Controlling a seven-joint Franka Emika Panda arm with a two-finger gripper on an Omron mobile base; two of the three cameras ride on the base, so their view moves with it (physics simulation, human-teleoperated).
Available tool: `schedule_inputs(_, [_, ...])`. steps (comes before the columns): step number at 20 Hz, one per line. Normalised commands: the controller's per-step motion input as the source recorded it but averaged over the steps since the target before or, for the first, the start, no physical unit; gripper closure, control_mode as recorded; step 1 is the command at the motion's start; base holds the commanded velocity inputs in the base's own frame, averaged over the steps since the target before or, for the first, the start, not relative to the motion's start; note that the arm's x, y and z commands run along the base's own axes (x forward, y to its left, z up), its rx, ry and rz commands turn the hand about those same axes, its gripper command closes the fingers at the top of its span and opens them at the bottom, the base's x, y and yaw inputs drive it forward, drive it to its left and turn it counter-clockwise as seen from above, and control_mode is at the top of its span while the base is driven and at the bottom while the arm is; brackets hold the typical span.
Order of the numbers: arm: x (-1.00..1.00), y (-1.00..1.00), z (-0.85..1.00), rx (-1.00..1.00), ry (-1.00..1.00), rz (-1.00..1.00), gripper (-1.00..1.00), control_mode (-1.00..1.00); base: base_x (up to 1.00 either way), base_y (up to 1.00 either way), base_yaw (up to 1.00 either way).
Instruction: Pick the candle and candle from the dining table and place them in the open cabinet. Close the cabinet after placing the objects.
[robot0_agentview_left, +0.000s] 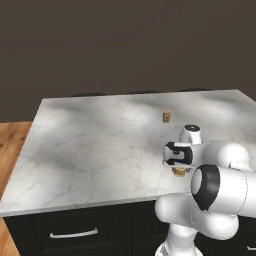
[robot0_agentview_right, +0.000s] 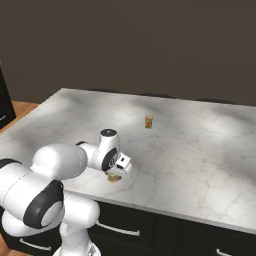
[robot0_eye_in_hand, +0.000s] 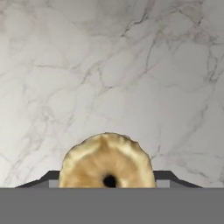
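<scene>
Gripper (robot0_agentview_right: 115, 175) down over the stubby candle (robot0_eye_in_hand: 107, 161) near the front edge of the marble dining table (robot0_agentview_left: 90, 145). Hand view: a dark fingertip on either side of the wax, wick hole at centre; whether the jaws are clamped on it or just bracketing it, cannot tell. Second candle (robot0_agentview_left: 167, 116), small and brassy, stands well apart toward the table's middle. Judged progress: early. Neither candle stowed yet, cabinet closing still ahead. No labels or writing readable anywhere.
</scene>
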Motion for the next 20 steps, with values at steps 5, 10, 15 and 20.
schedule_inputs(5, [-0.02, -0.11, 0.01, 0.0, 0.0, -0.03, 1.0, -1.0, 0.0, 0.0, 0.0])
schedule_inputs(10, [-0.13, -0.17, 0.15, 0.0, 0.0, -0.04, 1.0, -1.0, 0.0, 0.0, 0.0])
schedule_inputs(15, [-0.25, -0.1, 0.2, 0.0, 0.0, -0.07, 1.0, -1.0, 0.0, 0.0, 0.0])
schedule_inputs(20, [-0.4, 0.0, 0.21, -0.01, 0.0, -0.1, 1.0, -1.0, 0.0, 0.0, 0.0])
